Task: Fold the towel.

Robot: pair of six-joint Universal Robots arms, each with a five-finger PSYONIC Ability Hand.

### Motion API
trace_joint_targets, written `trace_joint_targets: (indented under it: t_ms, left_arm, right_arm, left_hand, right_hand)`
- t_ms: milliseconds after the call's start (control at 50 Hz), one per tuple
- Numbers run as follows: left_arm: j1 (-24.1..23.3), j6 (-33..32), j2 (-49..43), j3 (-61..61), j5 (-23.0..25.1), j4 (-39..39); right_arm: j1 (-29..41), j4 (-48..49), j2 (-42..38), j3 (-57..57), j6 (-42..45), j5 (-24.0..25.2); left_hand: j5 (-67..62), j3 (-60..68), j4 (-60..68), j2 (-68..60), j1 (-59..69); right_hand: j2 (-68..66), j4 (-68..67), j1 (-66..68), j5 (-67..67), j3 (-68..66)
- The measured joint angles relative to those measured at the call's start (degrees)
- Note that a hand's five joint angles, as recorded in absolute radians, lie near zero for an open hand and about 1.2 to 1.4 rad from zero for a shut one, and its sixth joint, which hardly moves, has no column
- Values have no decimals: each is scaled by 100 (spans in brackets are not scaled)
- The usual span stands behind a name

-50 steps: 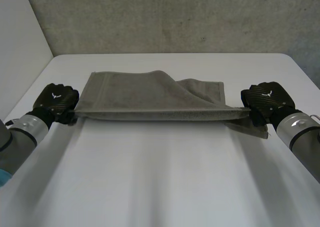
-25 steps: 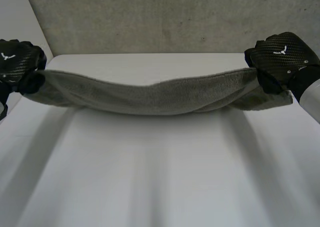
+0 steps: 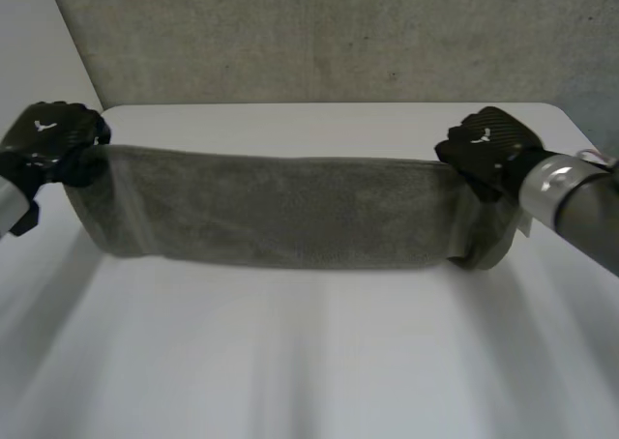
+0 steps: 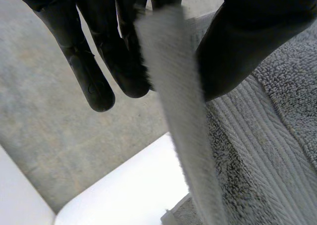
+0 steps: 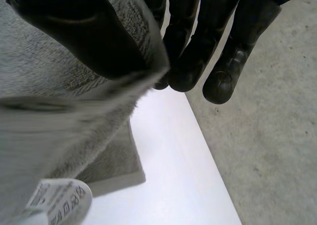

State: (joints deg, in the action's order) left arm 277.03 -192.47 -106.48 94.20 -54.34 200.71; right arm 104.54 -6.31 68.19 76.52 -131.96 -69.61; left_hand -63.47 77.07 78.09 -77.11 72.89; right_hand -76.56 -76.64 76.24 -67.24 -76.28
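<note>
A grey towel (image 3: pixel 280 207) hangs stretched between my two hands above the white table (image 3: pixel 309 362). My left hand (image 3: pixel 53 149) pinches its left top corner, and the left wrist view has the thumb (image 4: pixel 247 41) pressing the towel's hem (image 4: pixel 173 101) against the fingers (image 4: pixel 94 56). My right hand (image 3: pixel 488 149) pinches the right top corner, thumb (image 5: pixel 84 31) against fingers (image 5: pixel 198 41) with the towel (image 5: pixel 59 116) between them. A white care label (image 5: pixel 59 202) dangles from the cloth below the right hand. The towel's lower edge hangs near the tabletop.
A rough grey concrete wall (image 3: pixel 319 33) rises behind the table's far edge. A white panel (image 3: pixel 39 43) stands at the far left. Bare tabletop stretches in front of the hanging towel.
The towel was lifted off the table by both hands a second ago. Since half a second ago the hands have come down and inward, and the towel now hangs flat as a sheet.
</note>
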Motion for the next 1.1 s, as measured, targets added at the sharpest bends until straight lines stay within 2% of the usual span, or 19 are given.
trace_joint_targets:
  t_ms: [120,320,500,640,660,680,720,740,800,840,960,1100]
  left_arm:
    - [-401,3,-1299,-1265,-337,-99]
    - [-784,6,-2834,-2867,-815,-250]
    - [-914,0,-3828,-3937,-1254,-366]
    - [-959,-4,-4217,-4421,-1353,-429]
    - [-965,-4,-4240,-4448,-1356,-435]
    - [-975,-6,-4278,-4488,-1358,-446]
    - [-994,-10,-4316,-4530,-1360,-457]
    - [-998,-12,-4321,-4535,-1360,-459]
    - [-1022,-21,-4325,-4536,-1376,-468]
    - [-1043,-21,-4304,-4524,-1405,-475]
    - [-1145,-11,-4088,-4456,-1531,-543]
    - [-1208,8,-3378,-4020,-1734,-795]
  right_arm:
    - [225,336,-1118,-946,30,-219]
    - [343,446,-2588,-2361,63,-463]
    - [432,652,-3536,-3323,121,-534]
    - [431,865,-4054,-3879,159,-625]
    - [431,875,-4095,-3924,161,-648]
    - [430,892,-4166,-4008,162,-708]
    - [428,908,-4275,-4137,156,-844]
    - [429,911,-4294,-4163,151,-877]
    - [428,935,-4374,-4314,84,-1084]
    - [429,967,-4385,-4425,-21,-1198]
    - [444,1022,-4184,-4608,-597,-1342]
    - [442,889,-3277,-4382,-1621,-1357]
  left_hand:
    - [-13,1,2,0,5]
    - [-14,0,3,0,5]
    - [-14,1,3,0,6]
    - [-14,1,3,0,6]
    - [150,-211,-233,214,-138]
    - [699,-989,-990,1007,-704]
    - [2023,-2280,-2415,2344,-2029]
    - [2502,-2837,-2871,2927,-2493]
    - [5487,-5535,-5692,5664,-5292]
    - [6009,-6230,-6311,6275,-5838]
    - [6009,-6277,-6343,6299,-5839]
    - [6009,-6277,-6343,6299,-5839]
  right_hand:
    - [0,0,0,-1,0]
    - [0,0,0,-1,0]
    - [0,0,0,-2,0]
    - [0,0,0,-2,0]
    - [56,59,-51,65,53]
    - [655,662,-726,704,624]
    - [3047,2944,-2955,3094,2934]
    - [3533,3397,-3540,3585,3392]
    - [5973,5795,-5821,6109,5825]
    - [6238,6172,-6172,6373,6182]
    - [6238,6173,-6207,6373,6198]
    - [6238,6173,-6231,6373,6199]
